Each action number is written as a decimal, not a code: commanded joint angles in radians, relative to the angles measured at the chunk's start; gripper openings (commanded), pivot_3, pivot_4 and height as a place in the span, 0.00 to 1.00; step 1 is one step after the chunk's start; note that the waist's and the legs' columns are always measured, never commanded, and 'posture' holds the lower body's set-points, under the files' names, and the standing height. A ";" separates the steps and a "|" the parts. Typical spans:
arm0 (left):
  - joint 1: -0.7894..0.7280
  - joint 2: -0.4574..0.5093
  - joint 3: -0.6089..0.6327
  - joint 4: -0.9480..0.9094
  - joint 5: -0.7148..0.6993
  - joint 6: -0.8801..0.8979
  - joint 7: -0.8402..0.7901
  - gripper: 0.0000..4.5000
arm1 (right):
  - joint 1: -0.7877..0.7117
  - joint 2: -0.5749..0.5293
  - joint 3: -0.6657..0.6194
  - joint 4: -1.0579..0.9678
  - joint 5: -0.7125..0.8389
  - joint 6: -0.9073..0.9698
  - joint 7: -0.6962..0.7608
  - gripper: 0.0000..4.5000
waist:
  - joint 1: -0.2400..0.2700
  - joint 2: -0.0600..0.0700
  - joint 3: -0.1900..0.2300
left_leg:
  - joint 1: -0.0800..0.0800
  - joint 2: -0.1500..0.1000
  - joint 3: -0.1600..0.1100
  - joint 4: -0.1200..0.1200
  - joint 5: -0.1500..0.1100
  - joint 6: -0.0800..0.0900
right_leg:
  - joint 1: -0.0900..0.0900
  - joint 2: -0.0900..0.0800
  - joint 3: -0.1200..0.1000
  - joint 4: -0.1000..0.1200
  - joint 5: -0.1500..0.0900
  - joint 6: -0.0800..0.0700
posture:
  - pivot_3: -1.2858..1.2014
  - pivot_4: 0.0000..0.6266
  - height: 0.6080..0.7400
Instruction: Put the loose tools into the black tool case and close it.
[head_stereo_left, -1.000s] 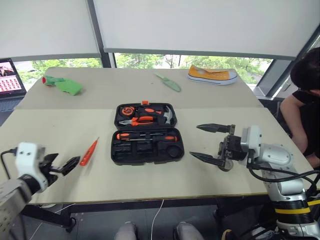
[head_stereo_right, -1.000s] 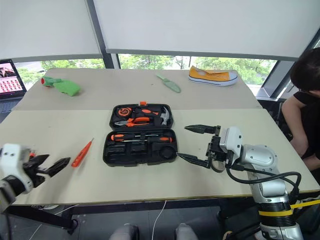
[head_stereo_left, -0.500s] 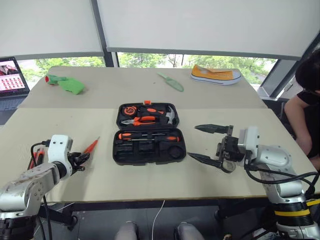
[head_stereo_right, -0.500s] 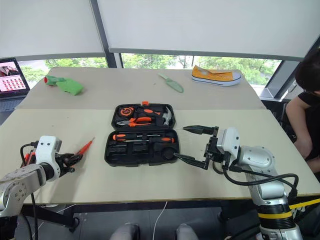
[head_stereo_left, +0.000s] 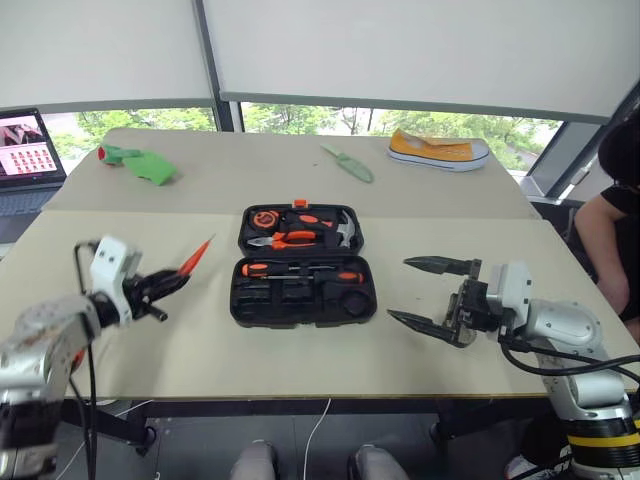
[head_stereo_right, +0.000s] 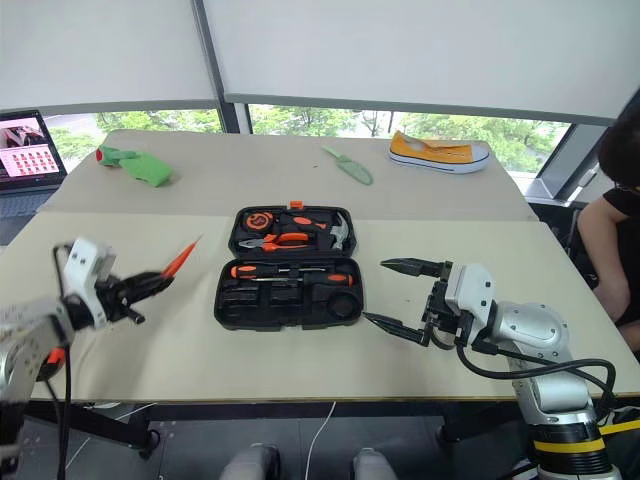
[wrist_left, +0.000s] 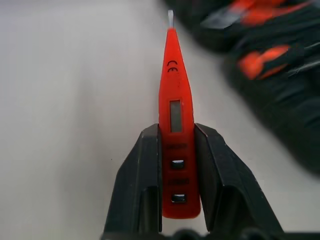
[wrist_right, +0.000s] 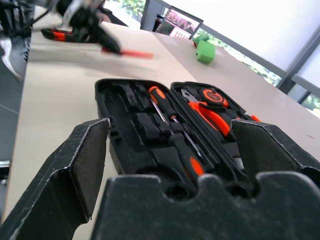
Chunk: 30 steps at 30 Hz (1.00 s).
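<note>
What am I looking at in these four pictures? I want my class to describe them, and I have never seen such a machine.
It is a two-armed robot at a beige table. Two pictures come from cameras in its head, looking down over its arms; two come from a camera on each wrist.

On the table lies an open black plastic tool case with tools in moulded slots. Farther back lie a green garden trowel and a yellow sneaker; a laptop stands at the left edge.

The left gripper is clamped on a slim orange voltage tester, lifted off the table. The right gripper hangs open beside the case, holding nothing.
</note>
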 joint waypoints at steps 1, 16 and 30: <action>-0.160 0.001 -0.163 0.069 0.063 -0.126 -0.247 0.11 | -0.010 -0.021 -0.032 -0.032 0.029 0.037 -0.018 1.00 | 0.001 0.000 0.000 | 0.000 0.000 0.000 0.000 0.000 -0.001 | 0.000 0.000 0.000 0.000 0.000 0.001 | 0.52 0.24 1.00; -0.552 -0.120 -0.524 0.532 0.493 -0.562 -0.450 0.11 | 0.024 -0.038 -0.046 -0.088 0.013 0.061 -0.048 1.00 | -0.008 0.000 0.000 | -0.006 0.000 -0.003 0.004 0.001 0.000 | -0.002 0.003 0.001 0.001 0.000 0.003 | 0.52 0.24 1.00; -0.574 -0.165 -0.562 0.593 0.602 -0.596 -0.448 0.11 | 0.043 -0.047 -0.046 -0.102 0.022 0.079 -0.056 1.00 | -0.011 0.000 0.000 | -0.006 0.000 -0.005 0.013 0.001 0.001 | 0.000 0.002 0.000 0.007 0.001 0.005 | 0.52 0.24 1.00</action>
